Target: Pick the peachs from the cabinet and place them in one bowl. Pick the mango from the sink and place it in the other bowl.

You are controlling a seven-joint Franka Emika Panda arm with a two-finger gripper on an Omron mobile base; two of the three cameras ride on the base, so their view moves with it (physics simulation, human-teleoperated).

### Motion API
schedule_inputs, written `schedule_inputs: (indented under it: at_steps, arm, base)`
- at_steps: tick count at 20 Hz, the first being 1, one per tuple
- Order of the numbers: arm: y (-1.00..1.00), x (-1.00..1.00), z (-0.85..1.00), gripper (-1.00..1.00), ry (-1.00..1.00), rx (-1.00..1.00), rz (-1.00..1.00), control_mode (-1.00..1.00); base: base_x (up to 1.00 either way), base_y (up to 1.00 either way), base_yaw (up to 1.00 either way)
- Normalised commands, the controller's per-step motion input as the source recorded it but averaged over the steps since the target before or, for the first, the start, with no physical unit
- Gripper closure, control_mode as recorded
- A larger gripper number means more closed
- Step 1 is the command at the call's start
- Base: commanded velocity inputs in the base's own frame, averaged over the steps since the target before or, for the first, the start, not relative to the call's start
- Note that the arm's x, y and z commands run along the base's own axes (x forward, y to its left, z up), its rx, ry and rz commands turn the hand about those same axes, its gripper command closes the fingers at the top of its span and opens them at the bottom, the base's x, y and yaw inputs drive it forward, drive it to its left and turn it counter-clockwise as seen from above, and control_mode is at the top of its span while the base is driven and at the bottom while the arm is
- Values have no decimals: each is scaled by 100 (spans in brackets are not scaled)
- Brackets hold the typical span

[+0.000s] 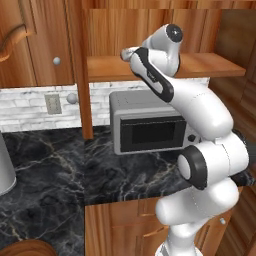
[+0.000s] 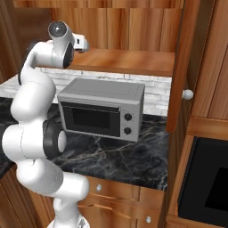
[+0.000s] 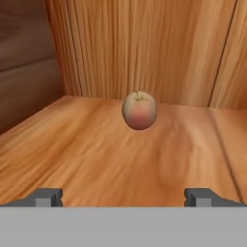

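A round reddish-orange peach [image 3: 139,110] with a pale blush sits on the plank shelf of the cabinet [image 3: 91,154], close to the wood-panel back. My gripper [image 3: 124,198] is open and faces the fruit from a short way off, with bare shelf between its fingertips [image 3: 48,197] and the peach. From the base, the hand [image 1: 126,53] reaches over the cabinet shelf [image 1: 210,65] at its left end; from the right side the hand [image 2: 83,43] hovers just above the shelf [image 2: 133,60]. The dark wooden bowl [image 1: 25,247] lies low at the left. The mango, the sink and the other bowl are out of view.
A grey microwave [image 1: 147,127] stands on the black marble counter [image 1: 45,170] under the shelf. A wooden door with a round knob [image 1: 14,39] is at the upper left. A pale grey rounded object [image 1: 5,170] sits at the left edge. A dark oven front [image 2: 209,182] is at the right.
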Motion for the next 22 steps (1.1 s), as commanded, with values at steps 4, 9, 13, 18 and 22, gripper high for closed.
schedule_inputs:
  at_steps: [4,9,13,18,22]
  arm:
    - [8,28,-5,-100,1,0,0,-100]
    - [5,27,-4,-100,0,-1,0,-100]
    - [2,26,-5,-100,0,-3,0,-100]
    - [0,27,-4,-100,0,-3,0,-100]
    - [0,27,-1,-100,0,-3,0,-100]
  base:
    - [0,0,0]
    - [0,0,0]
    - [0,0,0]
    - [0,0,0]
    - [0,0,0]
